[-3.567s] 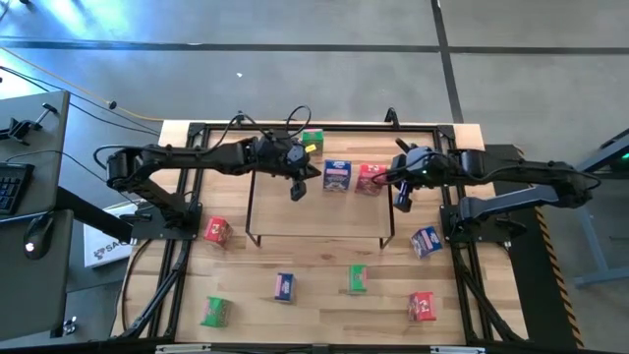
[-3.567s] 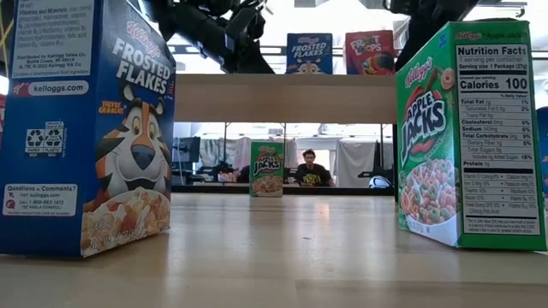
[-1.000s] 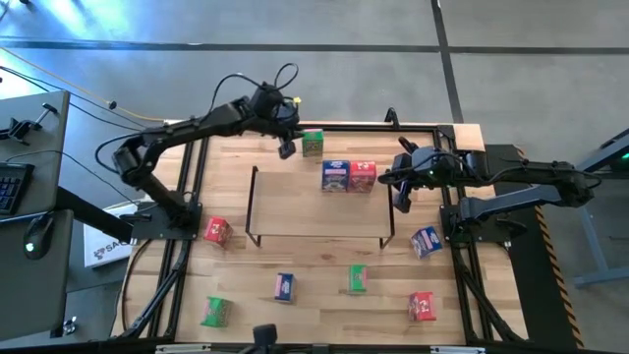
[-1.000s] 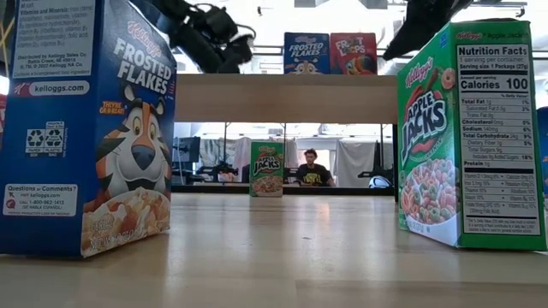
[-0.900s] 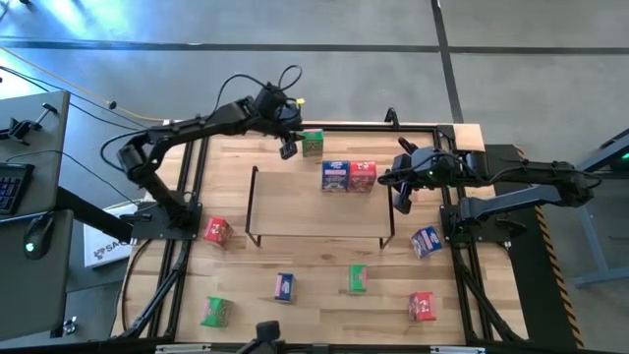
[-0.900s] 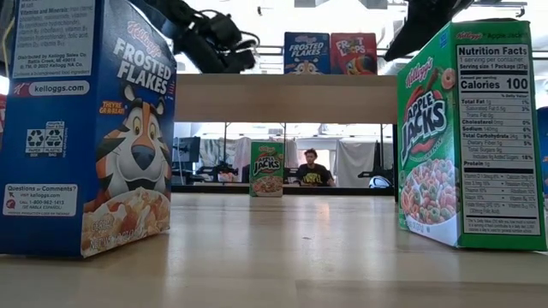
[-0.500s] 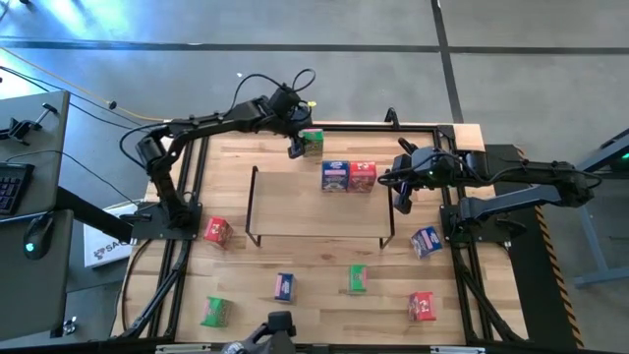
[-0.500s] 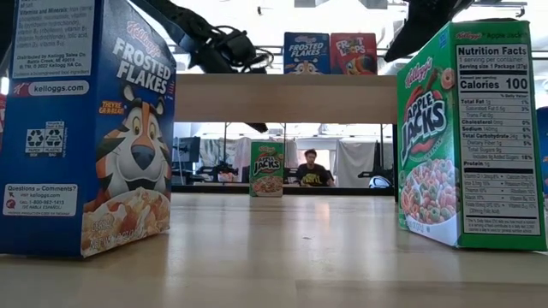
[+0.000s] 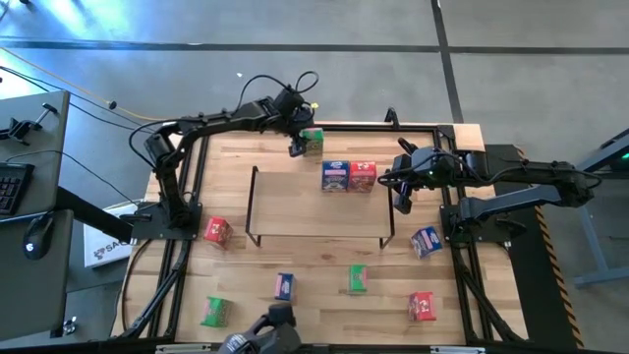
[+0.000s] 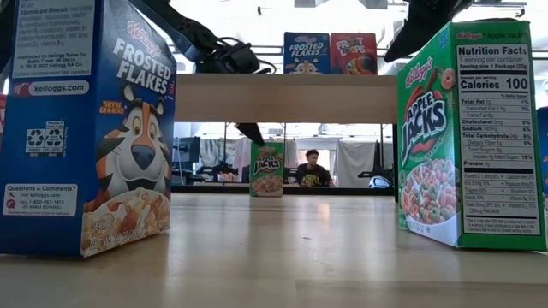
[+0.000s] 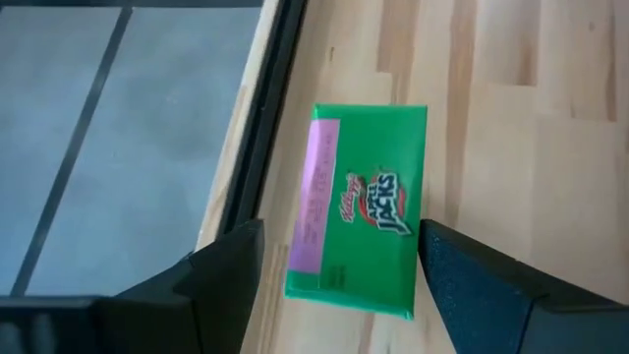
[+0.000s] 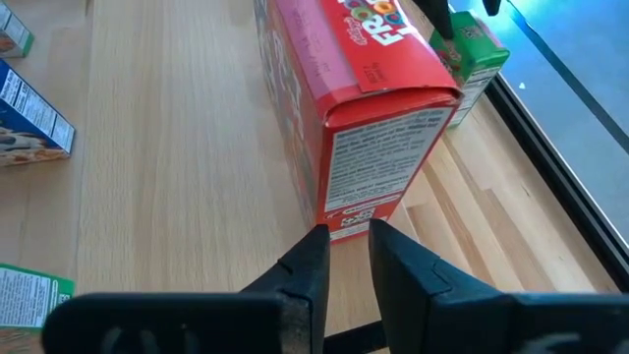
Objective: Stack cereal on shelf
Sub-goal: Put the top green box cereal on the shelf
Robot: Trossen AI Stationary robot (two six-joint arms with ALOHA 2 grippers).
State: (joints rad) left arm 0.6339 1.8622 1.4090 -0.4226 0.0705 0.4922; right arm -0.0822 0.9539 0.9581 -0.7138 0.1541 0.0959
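The shelf [image 9: 295, 211] stands mid-table; a blue cereal box [image 9: 337, 175] and a red one [image 9: 364, 175] stand on its wood top [image 10: 282, 98]. Behind it, a green cereal box [image 9: 313, 141] stands upright on the table by the far edge. My left gripper [image 11: 339, 285] is open above this box [image 11: 359, 211], one finger on either side, without touching it. My right gripper [image 12: 349, 246] hangs off the shelf's right end [image 9: 401, 202]. It is open by a narrow gap, short of the red box [image 12: 364, 88].
Loose boxes stand on the table in front of the shelf: red [image 9: 217, 231], blue [image 9: 284, 286], green [image 9: 357, 278], green [image 9: 214, 312], red [image 9: 423, 306], blue [image 9: 426, 241]. A black frame [image 9: 192, 177] rims the table. Something grey [image 9: 265, 339] shows at the near edge.
My left gripper has gone down and toward the table's far edge, onto the green box at the far edge; one finger now shows below the shelf's board in the low view. The grey thing has come in at the near edge.
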